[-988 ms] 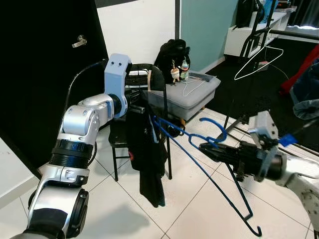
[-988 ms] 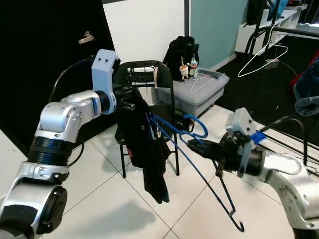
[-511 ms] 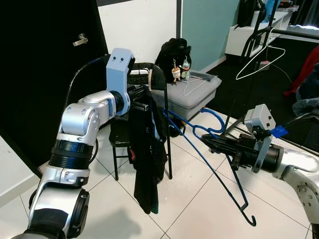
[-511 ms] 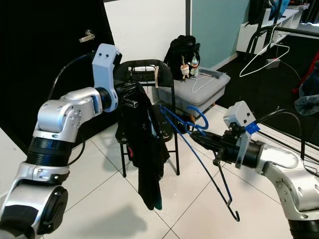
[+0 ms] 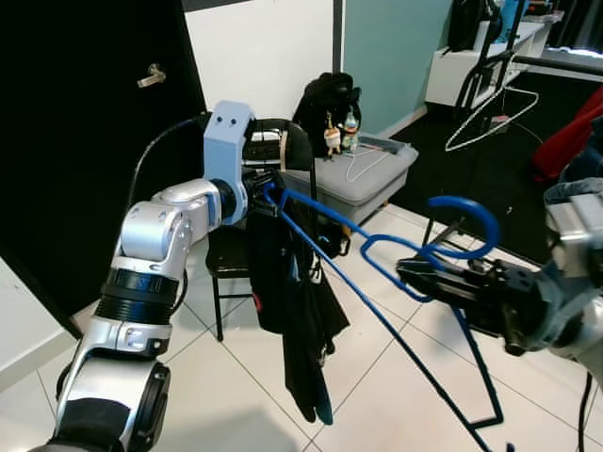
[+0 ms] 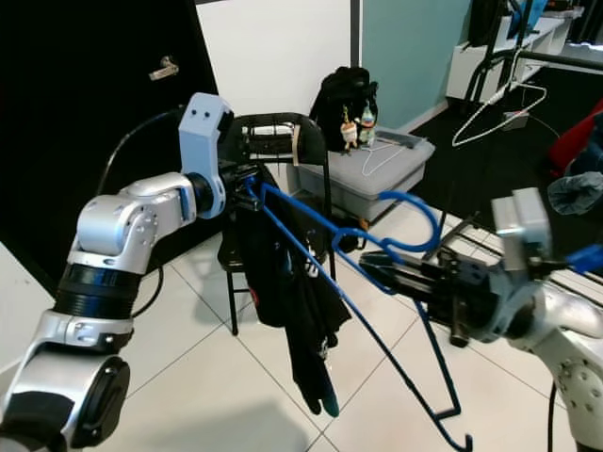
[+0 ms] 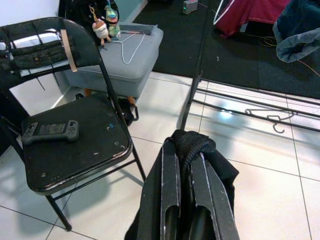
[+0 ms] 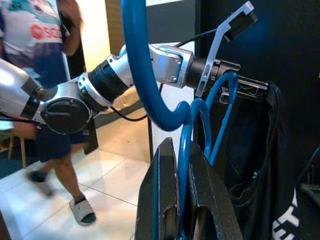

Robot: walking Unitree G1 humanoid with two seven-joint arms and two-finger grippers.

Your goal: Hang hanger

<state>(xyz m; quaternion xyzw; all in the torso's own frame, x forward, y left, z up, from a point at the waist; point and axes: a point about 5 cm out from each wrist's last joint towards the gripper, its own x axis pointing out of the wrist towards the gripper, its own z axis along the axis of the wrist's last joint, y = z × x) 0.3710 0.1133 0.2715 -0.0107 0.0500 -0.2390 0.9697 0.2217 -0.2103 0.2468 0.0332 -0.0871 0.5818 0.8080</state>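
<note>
Your right end effector (image 6: 382,273) is clamped on the blue hanger (image 6: 320,231) at the twisted neck just below the hook; in the right wrist view the two black fingers (image 8: 162,200) sit tight on either side of the blue wire. The hook curls up above the fingers, and the hanger's long arms run two ways: one up and across to the left end effector (image 6: 247,188), the other down toward the tiled floor (image 5: 377,405) near your right side.

Left end effector is pinched shut on a dark garment (image 5: 292,311) (black fabric, bunched in a knot right at the fingertips in the left wrist view). The garment hangs down from there in front of the black folding chair (image 7: 75,145), its lower end well clear of the floor. The far tip of the blue hanger is clear of the garment, on the near side of the left gripper.

Behind the garment, the chair seat carries a small grey controller (image 7: 50,131). Just beyond the chair there's a grey ottoman (image 5: 363,179) w/ a white wire hanger (image 7: 131,46) lying on top and a black bag (image 5: 330,104) w/ small charms beside it. Another white hanger (image 5: 490,118) hangs off the dark clothes rack (image 5: 490,56) farther back. A person's legs (image 8: 55,165) show in the right wrist view, beyond the left arm.
</note>
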